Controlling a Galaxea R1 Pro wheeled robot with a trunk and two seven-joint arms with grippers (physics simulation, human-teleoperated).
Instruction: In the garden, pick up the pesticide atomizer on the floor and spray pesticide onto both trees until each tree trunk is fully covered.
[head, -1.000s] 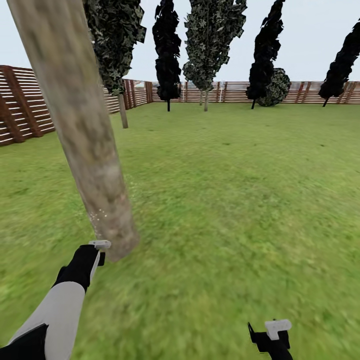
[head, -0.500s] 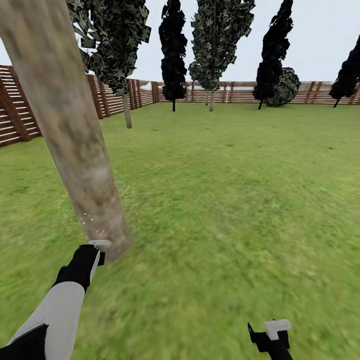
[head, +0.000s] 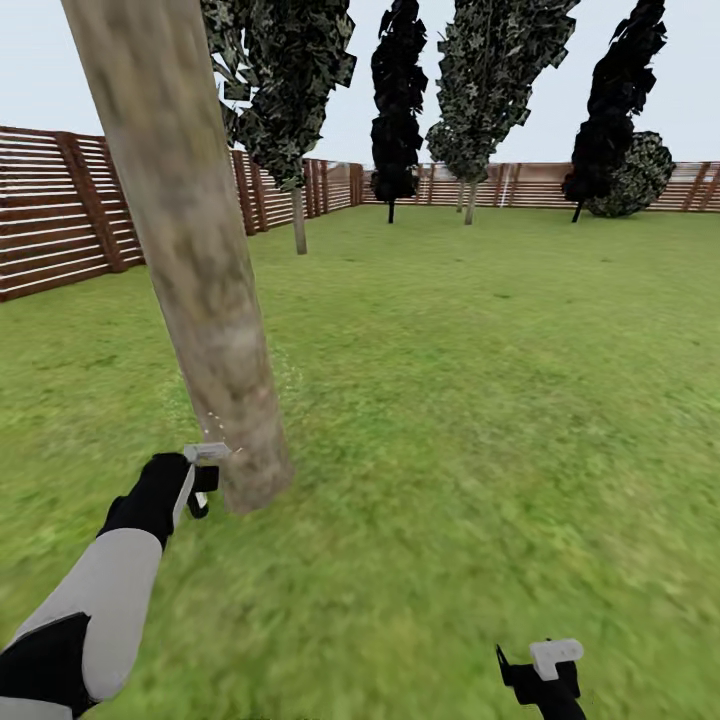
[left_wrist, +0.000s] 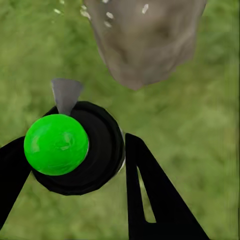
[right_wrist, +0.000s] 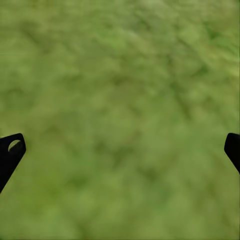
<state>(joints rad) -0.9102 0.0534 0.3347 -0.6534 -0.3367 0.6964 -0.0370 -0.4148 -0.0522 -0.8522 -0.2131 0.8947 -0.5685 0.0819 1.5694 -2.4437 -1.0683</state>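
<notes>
One left gripper (left_wrist: 75, 165) is clamping the atomizer (left_wrist: 72, 150), tree trunk (head: 205, 290) just ahead of its nozzle, pesticide (head: 215, 425) specks drifting there. Right gripper (right_wrist: 120, 150) is hanging wide, empty. Spray is likely missing upper bark if aim keeps low.

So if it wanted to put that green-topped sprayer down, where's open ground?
Open lawn stretches from the thick pale mottled trunk across to the far slatted fence, including under the idle right jaws. It is tight only at the trunk's foot, where the left jaws hold the sprayer.
</notes>
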